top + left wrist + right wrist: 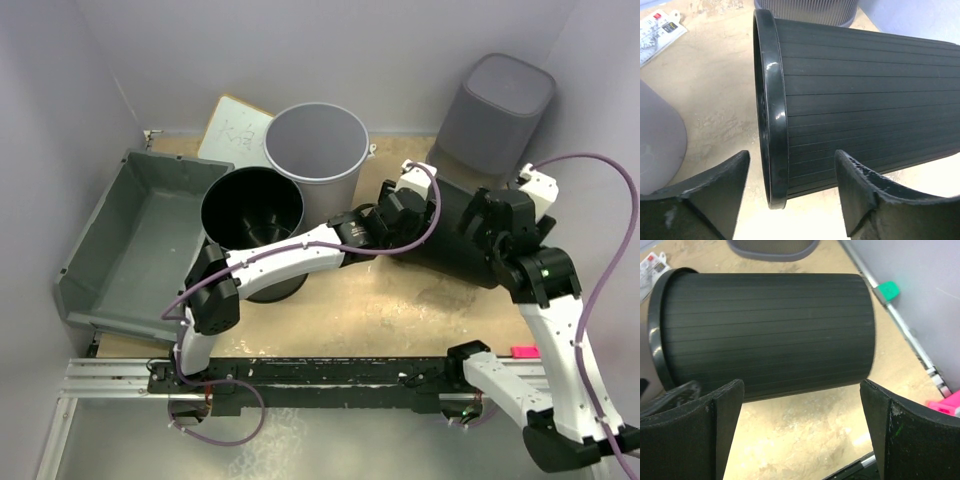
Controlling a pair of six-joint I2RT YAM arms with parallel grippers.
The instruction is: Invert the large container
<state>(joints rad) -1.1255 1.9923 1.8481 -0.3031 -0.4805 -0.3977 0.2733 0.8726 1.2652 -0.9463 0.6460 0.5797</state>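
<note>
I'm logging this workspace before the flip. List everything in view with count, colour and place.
large container: one, grey, far left by the wall.
upright bucket: one, black, just right of the large container.
round bucket: one, grey, upright, behind the upright bucket.
lying bucket: one, black, on its side, centre right.
square bin: one, dark grey, back right.
printed sheet: one, white, at the back.
small block: one, pink, near right edge.
small piece: one, green, by the right wall.
left gripper: one, black, open at the lying bucket's rim.
right gripper: one, black, open by its body.
</note>
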